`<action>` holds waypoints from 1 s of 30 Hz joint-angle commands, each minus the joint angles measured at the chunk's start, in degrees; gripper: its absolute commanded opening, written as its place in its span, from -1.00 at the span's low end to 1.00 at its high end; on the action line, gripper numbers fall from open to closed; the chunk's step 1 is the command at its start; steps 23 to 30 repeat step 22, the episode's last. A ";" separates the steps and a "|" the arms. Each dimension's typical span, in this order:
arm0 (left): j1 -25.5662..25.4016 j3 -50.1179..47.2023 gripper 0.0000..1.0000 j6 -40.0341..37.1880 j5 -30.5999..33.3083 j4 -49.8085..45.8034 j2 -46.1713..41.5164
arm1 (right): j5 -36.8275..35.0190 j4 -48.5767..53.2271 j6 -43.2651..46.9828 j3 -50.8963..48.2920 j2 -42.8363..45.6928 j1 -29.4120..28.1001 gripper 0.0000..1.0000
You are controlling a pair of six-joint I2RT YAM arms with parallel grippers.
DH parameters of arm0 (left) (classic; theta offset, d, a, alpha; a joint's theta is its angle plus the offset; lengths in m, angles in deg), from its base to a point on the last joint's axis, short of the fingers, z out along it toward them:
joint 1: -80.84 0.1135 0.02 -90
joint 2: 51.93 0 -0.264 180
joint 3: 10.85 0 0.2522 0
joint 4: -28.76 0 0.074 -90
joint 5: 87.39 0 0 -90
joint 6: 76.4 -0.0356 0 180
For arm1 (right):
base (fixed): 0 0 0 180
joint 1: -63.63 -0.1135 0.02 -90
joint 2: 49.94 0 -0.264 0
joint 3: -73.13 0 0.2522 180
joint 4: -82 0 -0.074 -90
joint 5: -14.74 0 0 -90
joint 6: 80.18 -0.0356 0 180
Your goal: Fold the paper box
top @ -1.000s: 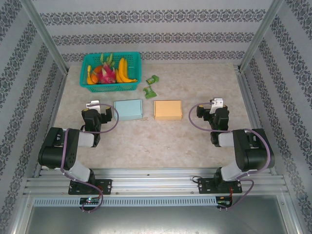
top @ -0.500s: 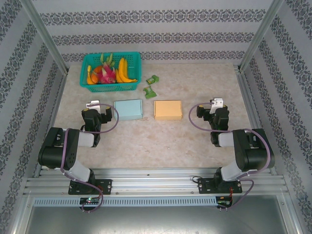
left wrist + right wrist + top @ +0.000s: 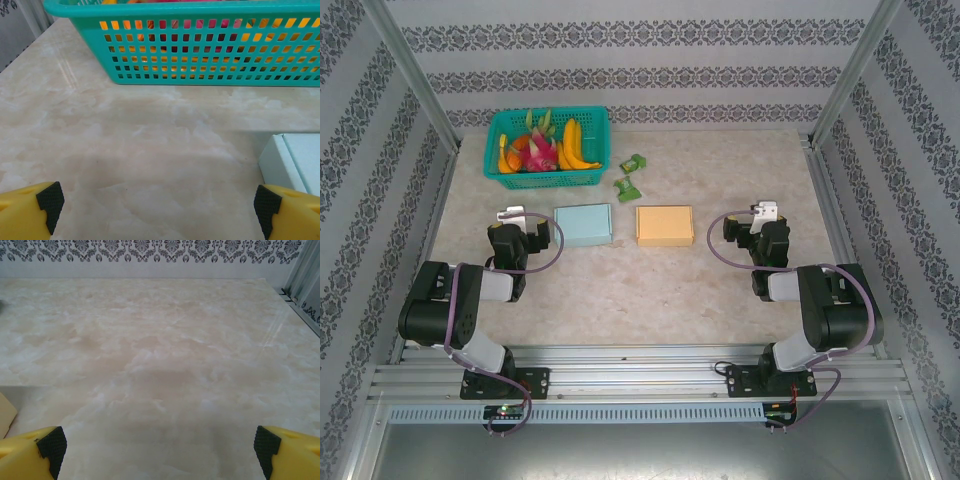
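Observation:
Two paper boxes lie mid-table: a light blue one and an orange one, both with lids down. A corner of the blue box shows at the right of the left wrist view; a sliver of the orange box sits at the left edge of the right wrist view. My left gripper rests left of the blue box, apart from it, jaws wide open over bare table. Right of the orange box, my right gripper is likewise open with nothing between its fingers.
A teal basket of fruit stands at the back left, its wall close ahead of the left gripper. Two small green packets lie behind the boxes. Metal frame rails border the table's sides.

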 commanded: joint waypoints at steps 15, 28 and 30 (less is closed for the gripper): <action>0.47 0.82 0.99 -1.01 -0.93 -1.17 -0.17 | 0.67 -0.69 -0.13 0.50 0.40 -0.04 0.95; 0.51 0.69 0.99 -1.78 -2.89 -0.95 -0.19 | 0.67 -0.69 -0.13 0.47 0.40 -0.03 0.95; 0.51 0.69 0.99 -1.78 -2.89 -0.95 -0.19 | 0.67 -0.69 -0.13 0.47 0.40 -0.03 0.95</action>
